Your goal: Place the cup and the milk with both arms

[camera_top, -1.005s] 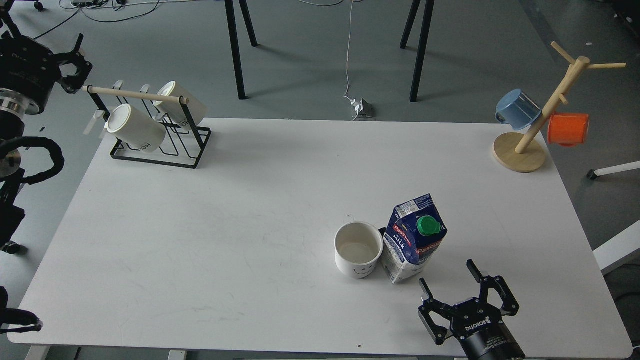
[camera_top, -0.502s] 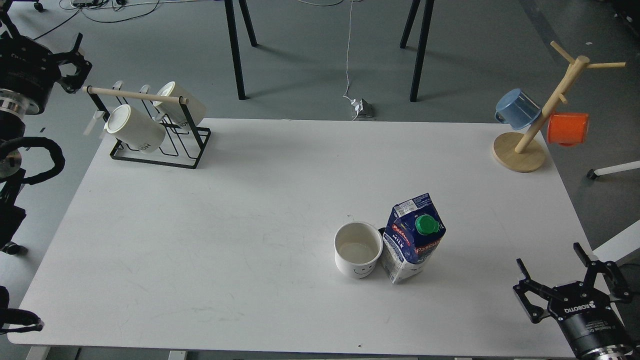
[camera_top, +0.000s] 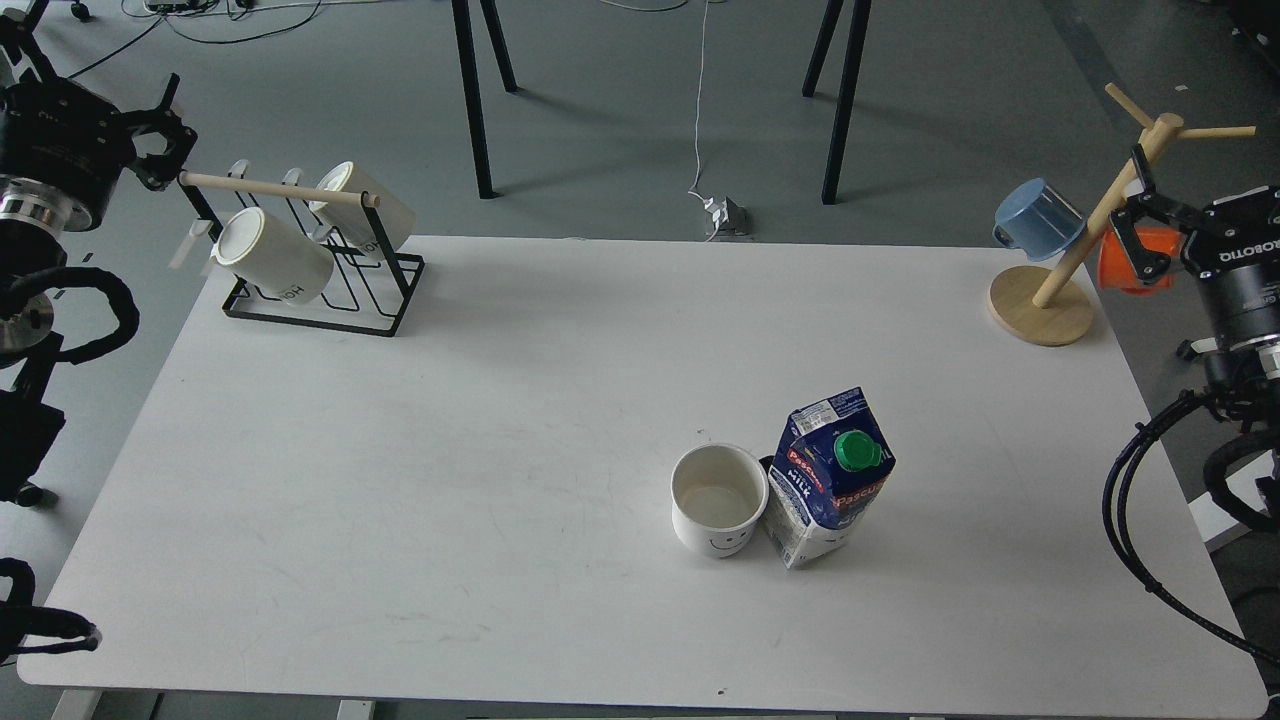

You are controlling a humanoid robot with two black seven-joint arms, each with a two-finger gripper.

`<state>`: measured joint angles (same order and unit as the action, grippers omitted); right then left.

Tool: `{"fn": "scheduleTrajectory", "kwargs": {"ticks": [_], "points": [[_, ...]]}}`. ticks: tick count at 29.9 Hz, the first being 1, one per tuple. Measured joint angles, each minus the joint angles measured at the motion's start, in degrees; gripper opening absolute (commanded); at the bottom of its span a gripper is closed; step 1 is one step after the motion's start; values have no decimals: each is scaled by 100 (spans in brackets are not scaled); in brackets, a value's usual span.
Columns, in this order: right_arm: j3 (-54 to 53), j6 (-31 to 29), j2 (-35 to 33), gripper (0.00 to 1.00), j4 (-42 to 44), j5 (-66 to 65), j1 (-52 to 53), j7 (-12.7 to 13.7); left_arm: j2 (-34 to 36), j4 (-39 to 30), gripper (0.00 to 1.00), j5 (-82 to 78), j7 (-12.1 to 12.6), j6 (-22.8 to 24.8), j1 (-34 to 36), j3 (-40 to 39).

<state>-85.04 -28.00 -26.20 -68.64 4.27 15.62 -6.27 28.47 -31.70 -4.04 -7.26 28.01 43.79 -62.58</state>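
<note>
The cup (camera_top: 719, 500), a white mug with a smiley face, stands upright on the white table (camera_top: 450, 450), right of the middle and near the front. The milk (camera_top: 828, 478), a blue and white carton with a green cap, stands right beside it on its right, about touching. My right gripper (camera_top: 1195, 190) is open and empty, raised off the table's right edge next to the wooden mug tree, far from both. My left gripper (camera_top: 165, 135) is open and empty at the far left, by the end of the mug rack's wooden bar.
A black wire rack (camera_top: 310, 255) with two cream mugs stands at the table's back left. A wooden mug tree (camera_top: 1075, 250) with a blue mug (camera_top: 1038, 220) and an orange mug (camera_top: 1125, 265) stands at the back right. Cables hang at the right edge.
My right arm has drawn back from the table front near the milk, swung right and risen beside the mug tree. Cup and milk have not moved. The left gripper barely shifted.
</note>
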Motion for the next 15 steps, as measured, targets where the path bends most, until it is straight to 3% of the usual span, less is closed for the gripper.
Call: {"fn": "scheduleTrajectory", "kwargs": {"ticks": [9,15], "points": [[646,0,-50,99,2130,0,1970,598,-60,1,100,-6,-47,0,58,-4],[696,0,161,99,2459,9,2069,762,-69,-4,100,-6,-54,0,138,-2]]}}
